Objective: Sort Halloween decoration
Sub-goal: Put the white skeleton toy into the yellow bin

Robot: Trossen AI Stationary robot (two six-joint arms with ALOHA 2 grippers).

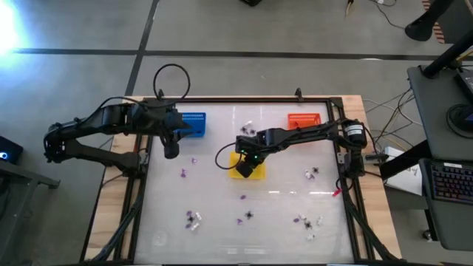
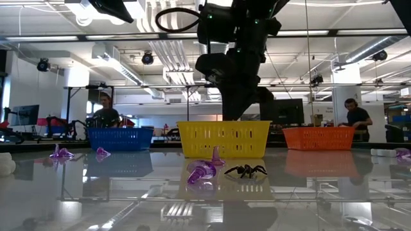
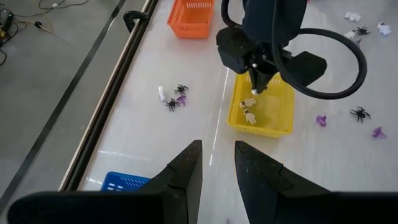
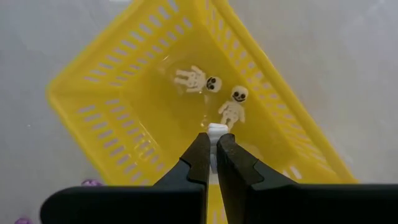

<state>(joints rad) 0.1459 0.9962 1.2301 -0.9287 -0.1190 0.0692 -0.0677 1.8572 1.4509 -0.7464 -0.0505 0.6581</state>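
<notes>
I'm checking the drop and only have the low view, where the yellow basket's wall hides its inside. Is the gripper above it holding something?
Observer: Yes. The right gripper is shut on a small white trinket, over the yellow basket.
Operator: Anything in the basket already?
Observer: Two cream skeleton figures lie on its floor, close together.
Operator: And the left arm?
Observer: The left gripper hangs open and empty beside the blue basket.
</notes>
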